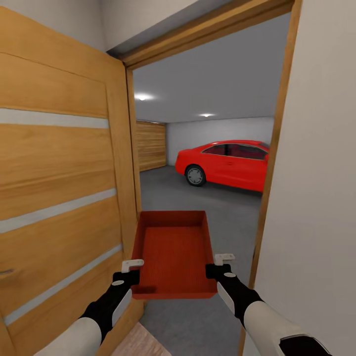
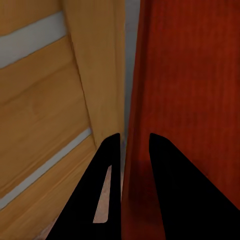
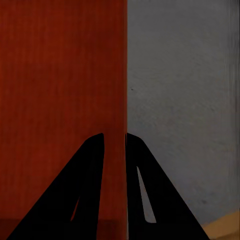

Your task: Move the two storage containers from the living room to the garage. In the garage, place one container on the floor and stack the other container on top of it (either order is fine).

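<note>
The robot is carrying a box (image 1: 174,252) through the doorway, over the threshold of the garage (image 1: 212,198). The left claw (image 1: 132,267) is pinching one long side wall and the right claw (image 1: 223,259) the other. It looks stiff, smooth-walled and probably light; those thin walls could slip, so a grip on both sides suits. Its long axis is pointing ahead towards the car (image 1: 225,164).

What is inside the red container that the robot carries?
The storage container looks empty: its ribbed bottom and inner walls show in the head view. The near wall hides a strip of the bottom, so that part cannot be checked.
</note>
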`<state>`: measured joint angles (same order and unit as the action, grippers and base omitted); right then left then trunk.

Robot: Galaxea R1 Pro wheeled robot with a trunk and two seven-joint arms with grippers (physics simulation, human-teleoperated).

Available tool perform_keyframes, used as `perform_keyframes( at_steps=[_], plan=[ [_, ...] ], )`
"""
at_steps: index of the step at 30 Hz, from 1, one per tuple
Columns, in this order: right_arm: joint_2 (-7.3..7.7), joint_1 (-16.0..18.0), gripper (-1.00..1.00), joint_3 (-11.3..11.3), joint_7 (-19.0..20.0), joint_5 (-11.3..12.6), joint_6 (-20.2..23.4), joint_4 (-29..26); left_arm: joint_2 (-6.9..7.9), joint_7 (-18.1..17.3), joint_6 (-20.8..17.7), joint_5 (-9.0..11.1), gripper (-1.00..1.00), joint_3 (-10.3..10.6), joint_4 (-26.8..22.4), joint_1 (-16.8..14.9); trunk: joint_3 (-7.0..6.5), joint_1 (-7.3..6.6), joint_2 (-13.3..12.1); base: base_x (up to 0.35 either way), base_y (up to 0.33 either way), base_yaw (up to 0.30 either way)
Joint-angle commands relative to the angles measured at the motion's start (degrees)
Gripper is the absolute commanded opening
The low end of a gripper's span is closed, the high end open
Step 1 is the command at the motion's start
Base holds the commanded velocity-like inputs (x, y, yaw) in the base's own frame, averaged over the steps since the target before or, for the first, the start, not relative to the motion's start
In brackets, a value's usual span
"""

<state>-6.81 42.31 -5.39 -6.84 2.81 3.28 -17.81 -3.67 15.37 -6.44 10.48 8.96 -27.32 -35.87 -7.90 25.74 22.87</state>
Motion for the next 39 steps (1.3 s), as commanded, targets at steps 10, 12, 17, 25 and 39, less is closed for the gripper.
perform_keyframes(
  at_steps=[10, 12, 17, 25, 39],
  plan=[
    [0.06, 0.0, -1.00, -0.1, -0.2, 0.1, 0.3, -0.2, 2.62, 1.3, -0.4, 0.1, -1.00, -4.2, 0.0, 0.0, 0.02, 0.04, 0.0, 0.224, 0.188, -0.242],
    [0.07, 0.0, -1.00, -0.1, -0.2, 0.1, 0.3, -0.2, 2.62, 1.3, -0.4, 0.1, -1.00, -4.2, 0.0, 0.0, 0.02, 0.04, 0.0, 0.224, 0.188, -0.242],
    [0.07, 0.0, -1.00, -0.1, -0.2, 0.1, 0.3, -0.2, 2.62, 1.3, -0.4, 0.1, -1.00, -4.2, 0.0, 0.0, 0.02, 0.04, 0.0, 0.224, 0.188, -0.242],
    [0.11, 0.0, -1.00, -0.1, -0.2, 0.1, 0.3, -0.2, 2.62, 1.3, -0.4, 0.1, -1.00, -4.2, 0.0, 0.0, 0.02, 0.04, 0.0, 0.224, 0.188, -0.242],
    [0.26, 0.0, -1.00, -0.1, -0.2, 0.1, 0.3, -0.2, 2.62, 1.3, -0.4, 0.1, -1.00, -4.2, 0.0, 0.0, 0.02, 0.04, 0.0, 0.225, 0.187, -0.210]
  ],
)
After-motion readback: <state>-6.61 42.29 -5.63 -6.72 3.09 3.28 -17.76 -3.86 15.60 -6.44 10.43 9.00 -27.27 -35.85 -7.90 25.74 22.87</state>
